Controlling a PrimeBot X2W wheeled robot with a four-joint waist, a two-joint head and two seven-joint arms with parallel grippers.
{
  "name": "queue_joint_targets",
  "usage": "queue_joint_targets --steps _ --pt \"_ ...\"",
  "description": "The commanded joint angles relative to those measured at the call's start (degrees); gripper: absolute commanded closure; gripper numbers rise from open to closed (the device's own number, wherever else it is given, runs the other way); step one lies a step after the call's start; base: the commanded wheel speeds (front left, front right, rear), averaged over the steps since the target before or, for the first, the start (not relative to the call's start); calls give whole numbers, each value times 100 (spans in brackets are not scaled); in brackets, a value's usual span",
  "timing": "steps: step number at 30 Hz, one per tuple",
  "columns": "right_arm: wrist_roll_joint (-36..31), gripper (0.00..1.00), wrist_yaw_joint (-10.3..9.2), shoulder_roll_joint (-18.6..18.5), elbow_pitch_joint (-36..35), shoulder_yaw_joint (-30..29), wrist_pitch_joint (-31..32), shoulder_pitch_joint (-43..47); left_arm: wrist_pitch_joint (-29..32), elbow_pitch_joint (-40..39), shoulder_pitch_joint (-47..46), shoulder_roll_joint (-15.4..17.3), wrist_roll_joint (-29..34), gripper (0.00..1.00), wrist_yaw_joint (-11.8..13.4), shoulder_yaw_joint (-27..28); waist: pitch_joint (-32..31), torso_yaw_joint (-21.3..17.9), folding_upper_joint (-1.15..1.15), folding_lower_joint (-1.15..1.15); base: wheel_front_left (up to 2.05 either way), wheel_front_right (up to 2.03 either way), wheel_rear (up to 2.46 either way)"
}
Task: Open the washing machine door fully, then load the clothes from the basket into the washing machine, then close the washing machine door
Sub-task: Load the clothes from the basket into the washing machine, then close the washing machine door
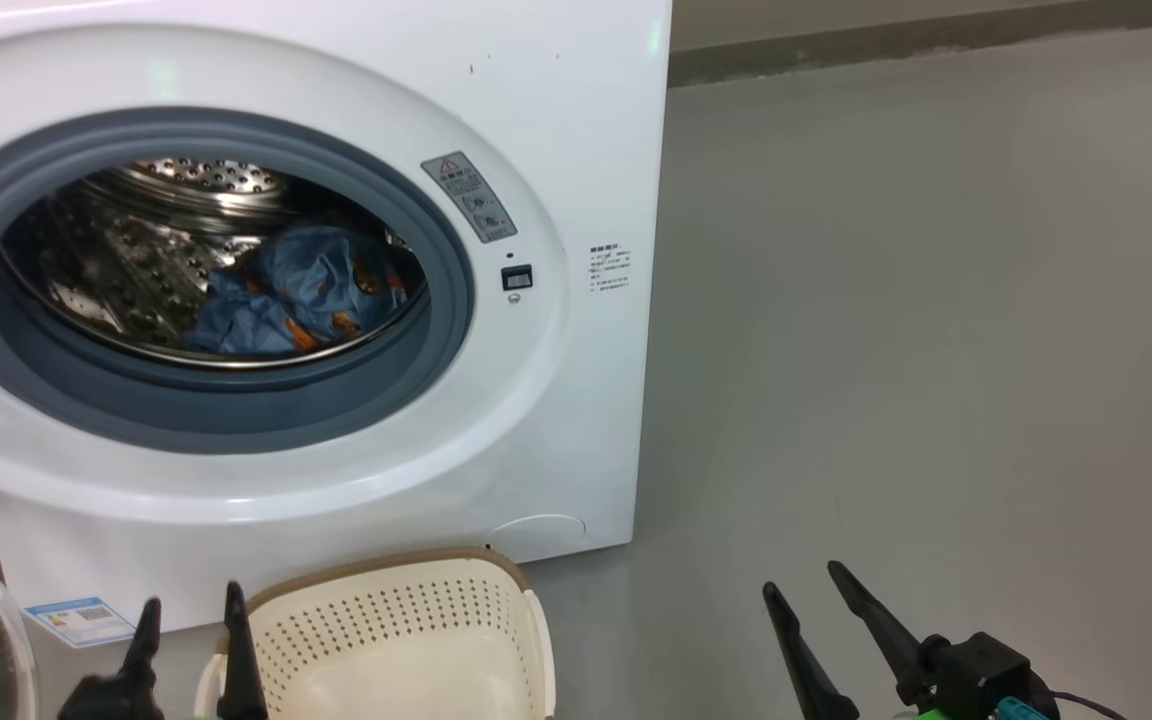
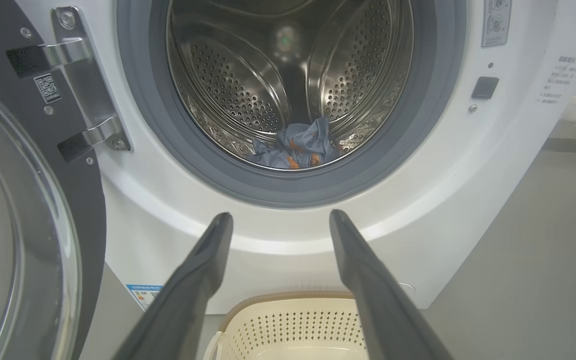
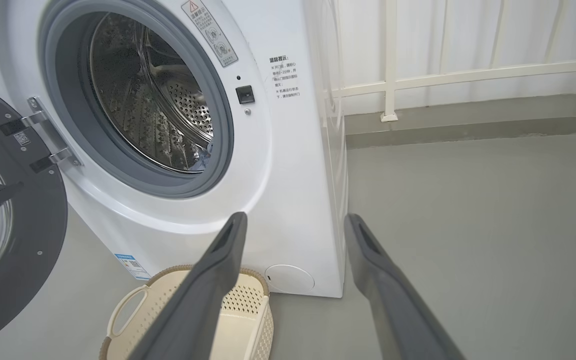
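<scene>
The washing machine (image 1: 556, 120) stands on the grey floor (image 1: 936, 350) and spans the head view from nine to twelve o'clock. Its round opening is ringed by a grey gasket (image 1: 236, 420), with the perforated steel drum (image 1: 106, 260) behind it. The washing machine door (image 2: 93, 220) is swung wide open on its metal hinge (image 2: 88, 85) at the machine's nine o'clock side, a black rim around a clear glass bowl. In the left wrist view it takes the edge from seven to ten o'clock. The clothes (image 1: 291, 290), a crumpled blue bundle with orange-brown figures, lie at the bottom of the drum, toward five o'clock of the opening in the head view and at six o'clock of it in the left wrist view. The basket (image 1: 386, 610) sits on the floor just in front of the machine's lower front, at six o'clock in the head view. The part of its inside that shows is cream plastic with rows of small holes. The left tool (image 1: 191, 600) hovers at seven o'clock in the head view, just beside the basket's rim, its two dark fingers spread apart and gripping nothing. The right tool (image 1: 803, 580) is at five o'clock above bare floor, well apart from the machine, its fingers likewise spread wide and empty.
</scene>
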Motion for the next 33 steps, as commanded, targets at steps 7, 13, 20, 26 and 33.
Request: queue_joint_targets --steps 7,13,20,26,33 --pt "-87 0 35 -182 -218 33 -28 17 -37 -520 440 35 -128 0 -109 264 -143 116 0 0 0 0 0" --pt "-92 0 35 -262 -224 41 -28 6 -37 -653 645 32 -293 0 -140 169 -153 201 0 0 0 0 0" --pt "-83 0 35 -288 -211 106 -28 -12 -37 -665 714 31 -301 0 -72 60 -187 268 0 0 0 0 0" --pt "-70 0 35 -291 -192 116 -28 -17 -37 -656 747 31 -310 0 -55 -8 -220 284 0 0 0 0 0" --pt "-62 0 35 -333 -173 90 -28 -70 -37 -640 746 31 -312 0 -92 -7 -216 282 0 0 0 0 0"
